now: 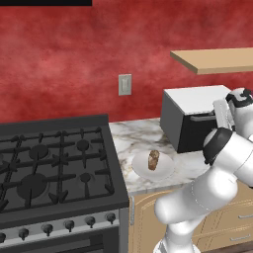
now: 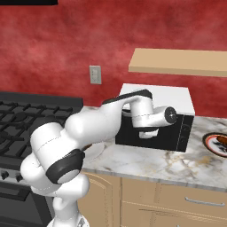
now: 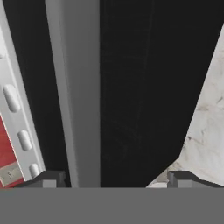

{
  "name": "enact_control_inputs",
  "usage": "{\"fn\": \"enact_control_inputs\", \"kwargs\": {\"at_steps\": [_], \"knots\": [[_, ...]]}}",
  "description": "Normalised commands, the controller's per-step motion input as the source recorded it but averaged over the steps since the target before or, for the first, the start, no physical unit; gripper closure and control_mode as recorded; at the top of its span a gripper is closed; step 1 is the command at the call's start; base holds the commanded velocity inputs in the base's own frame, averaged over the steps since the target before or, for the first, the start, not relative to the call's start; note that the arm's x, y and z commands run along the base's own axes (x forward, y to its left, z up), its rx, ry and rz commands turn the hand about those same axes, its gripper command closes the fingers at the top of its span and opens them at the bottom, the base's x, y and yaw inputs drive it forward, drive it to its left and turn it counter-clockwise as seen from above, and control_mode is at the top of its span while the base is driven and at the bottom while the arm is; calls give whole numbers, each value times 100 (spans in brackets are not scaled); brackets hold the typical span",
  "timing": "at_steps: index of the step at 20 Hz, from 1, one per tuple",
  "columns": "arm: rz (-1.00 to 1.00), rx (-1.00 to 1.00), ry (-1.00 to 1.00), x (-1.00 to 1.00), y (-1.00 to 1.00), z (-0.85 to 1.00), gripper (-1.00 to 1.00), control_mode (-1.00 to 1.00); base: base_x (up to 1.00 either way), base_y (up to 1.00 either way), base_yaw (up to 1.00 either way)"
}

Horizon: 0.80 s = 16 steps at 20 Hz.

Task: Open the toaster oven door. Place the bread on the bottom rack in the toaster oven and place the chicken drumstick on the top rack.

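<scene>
The toaster oven [image 1: 190,101] is a black box with a white top on the marble counter, and it also shows in the right base view [image 2: 177,99]. The toaster oven door [image 3: 144,87] looks closed, its grey bar handle [image 3: 81,87] running across the black panel. My gripper [image 3: 116,179] is right up against the door and open, with the handle between the fingertips, nearer one of them. A brown piece that looks like the bread [image 1: 153,159] sits on a white plate [image 1: 165,170]. What seems to be the chicken drumstick [image 2: 220,142] lies on a dark-rimmed plate [image 2: 208,144].
A black gas stove [image 1: 54,168] fills the counter to the left. A wooden shelf [image 2: 177,62] hangs above the oven on the red wall. My own arm [image 2: 88,128] hides much of the white plate in the right base view.
</scene>
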Motion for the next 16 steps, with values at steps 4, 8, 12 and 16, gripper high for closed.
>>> {"fn": "enact_control_inputs", "kwargs": {"at_steps": [4, 8, 12, 16], "knots": [[0, 0, 0, 26, 0, -18, -100, -100, 0, 0, 0], [0, 0, 0, 17, 0, -29, -100, -100, 0, 0, 0], [3, 0, -3, 9, -2, -23, -100, -100, 0, 0, 0], [3, 0, -7, 3, 0, -24, -100, -100, 0, 0, 0]]}}
